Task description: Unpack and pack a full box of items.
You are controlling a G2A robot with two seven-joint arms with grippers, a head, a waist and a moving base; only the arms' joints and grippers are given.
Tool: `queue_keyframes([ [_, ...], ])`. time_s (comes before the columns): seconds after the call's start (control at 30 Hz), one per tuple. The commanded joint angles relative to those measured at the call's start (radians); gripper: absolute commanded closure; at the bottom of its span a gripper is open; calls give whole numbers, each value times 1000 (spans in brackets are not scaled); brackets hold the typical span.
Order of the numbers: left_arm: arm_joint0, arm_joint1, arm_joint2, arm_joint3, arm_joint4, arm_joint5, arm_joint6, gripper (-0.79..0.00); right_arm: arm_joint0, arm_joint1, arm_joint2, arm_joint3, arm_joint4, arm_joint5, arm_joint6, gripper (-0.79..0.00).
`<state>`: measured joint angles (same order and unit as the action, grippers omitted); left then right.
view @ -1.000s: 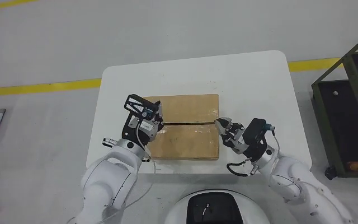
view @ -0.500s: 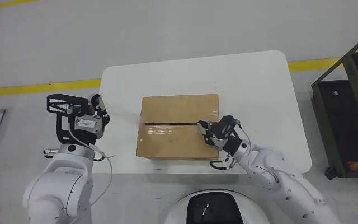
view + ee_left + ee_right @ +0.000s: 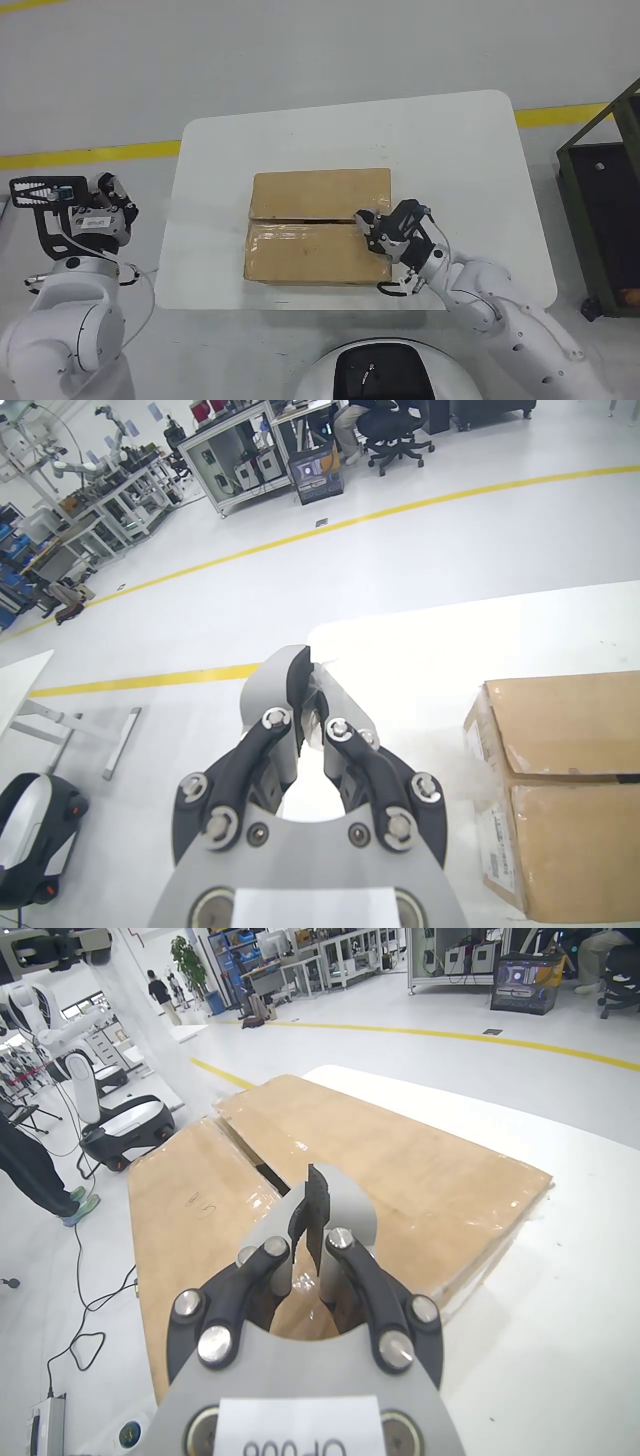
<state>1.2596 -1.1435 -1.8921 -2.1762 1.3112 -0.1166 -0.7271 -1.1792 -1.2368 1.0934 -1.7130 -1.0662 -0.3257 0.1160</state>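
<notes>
box (image 3: 320,225) centred, wide table (image 3: 450,140) margin beyond and beside

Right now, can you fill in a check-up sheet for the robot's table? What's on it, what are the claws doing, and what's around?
Surface: white table, with the box in its middle.
Job's things: cardboard box, flaps down, with a dark gap along the seam; clear tape strip pinched at one end.
Clutter: nothing seen.
Grippers: left gripper shut on the tape, out past the table's edge; right gripper shut, over the box top near the seam.
Cables: black cables on the floor beside the table.
Surroundings: yellow floor line, dark green rack, another robot.
</notes>
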Motion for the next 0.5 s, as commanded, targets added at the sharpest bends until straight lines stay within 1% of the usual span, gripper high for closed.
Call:
queue_keyframes([
  [0.0, -5, 1, -10, 22, -13, -1, -1, 0, 1, 0, 3, 4, -1, 0, 6, 0],
  [0.03, -4, 2, -10, 32, -17, 1, -1, -265, 2, -1, 4, 5, 0, 1, 7, 0],
  [0.07, -4, 2, -10, 39, -21, 7, -2, -502, 2, -1, 4, 5, 0, 1, 9, 0],
  [0.1, -2, 2, -10, 49, -26, 19, -7, -785, 3, -1, 5, 5, -1, 2, 11, 0],
  [0.3, 3, 2, -6, 62, -35, 47, -2, -785, 4, -2, 12, 10, -7, 3, 21, 0],
  [0.47, 3, 2, -25, 47, -114, 55, 26, -785, 3, -2, 18, 18, -10, 6, 26, 0],
])
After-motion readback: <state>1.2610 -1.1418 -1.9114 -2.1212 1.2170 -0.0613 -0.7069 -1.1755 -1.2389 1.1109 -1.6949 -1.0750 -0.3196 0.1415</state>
